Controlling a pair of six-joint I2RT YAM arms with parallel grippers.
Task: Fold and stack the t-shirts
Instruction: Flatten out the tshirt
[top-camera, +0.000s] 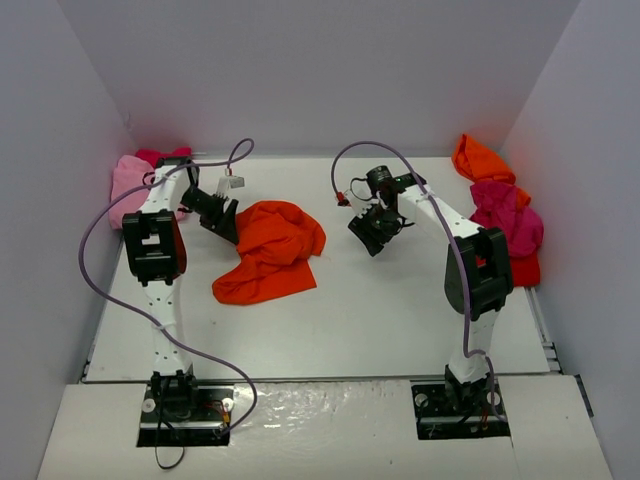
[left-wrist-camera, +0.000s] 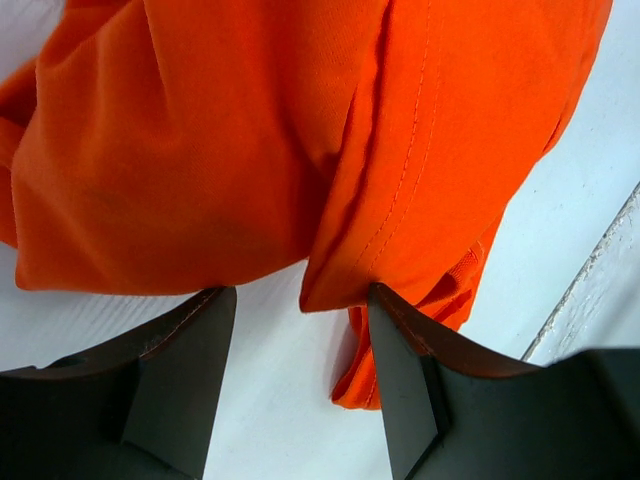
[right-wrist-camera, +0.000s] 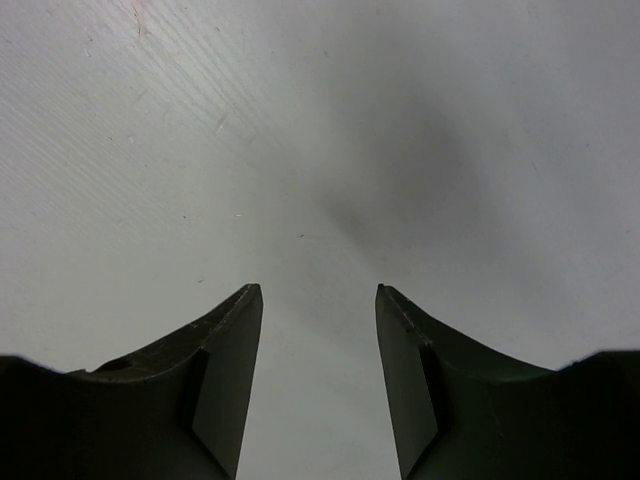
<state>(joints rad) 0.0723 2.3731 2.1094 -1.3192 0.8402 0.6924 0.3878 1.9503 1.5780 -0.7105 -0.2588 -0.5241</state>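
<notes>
A bright orange-red t-shirt (top-camera: 272, 250) lies crumpled on the white table (top-camera: 380, 310), left of centre. My left gripper (top-camera: 228, 226) is at its left edge, open. In the left wrist view the t-shirt (left-wrist-camera: 230, 140) fills the top, and a hemmed fold hangs down to the tip of the right finger (left-wrist-camera: 400, 350); the left gripper (left-wrist-camera: 300, 293) has the end of that fold between its jaws. My right gripper (top-camera: 372, 234) hovers over bare table to the right of the shirt, open and holding nothing (right-wrist-camera: 318, 290). More t-shirts are bunched at both back corners.
A light pink tee (top-camera: 128, 182) and a magenta one (top-camera: 152, 157) are piled at the back left wall. An orange tee (top-camera: 480, 160), a magenta tee (top-camera: 506, 216) and a red tee (top-camera: 526, 268) lie along the right wall. Walls close in on three sides.
</notes>
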